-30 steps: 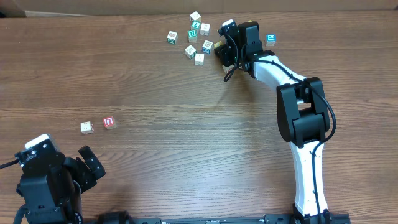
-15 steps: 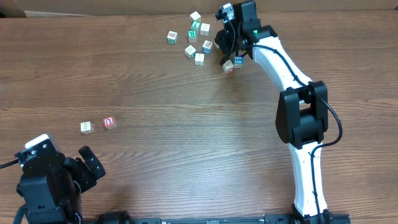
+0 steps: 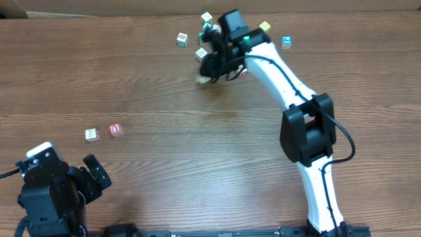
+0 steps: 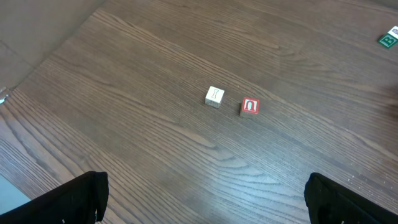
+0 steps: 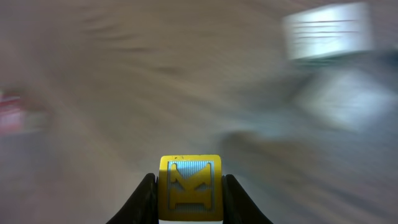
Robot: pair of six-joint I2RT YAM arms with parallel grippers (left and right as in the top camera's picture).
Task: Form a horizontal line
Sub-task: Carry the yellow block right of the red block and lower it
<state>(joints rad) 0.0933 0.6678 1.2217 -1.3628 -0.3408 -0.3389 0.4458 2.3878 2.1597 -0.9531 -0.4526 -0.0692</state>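
Note:
A cream-white cube (image 3: 91, 135) (image 4: 214, 96) and a red-marked cube (image 3: 116, 130) (image 4: 250, 107) lie side by side at the left of the table, a small gap between them. My right gripper (image 3: 210, 69) (image 5: 190, 194) is shut on a yellow cube (image 5: 190, 186) with a letter K on its face, held above the near side of the cube cluster at the far edge. Its fingers (image 5: 147, 199) press both sides of the cube. My left gripper (image 3: 96, 175) (image 4: 211, 202) stands open and empty at the near left corner, short of the two cubes.
Loose letter cubes lie scattered at the far edge: a green-marked one (image 3: 181, 40), a white one (image 3: 206, 17), a yellow-green one (image 3: 265, 27) and a blue-marked one (image 3: 287, 41). The right wrist view is motion-blurred. A green cube (image 4: 388, 39) shows at the left wrist view's edge.
The right gripper closed on the yellow cube in the cluster and swung left with it. The left arm and the two cubes at the left have not moved.

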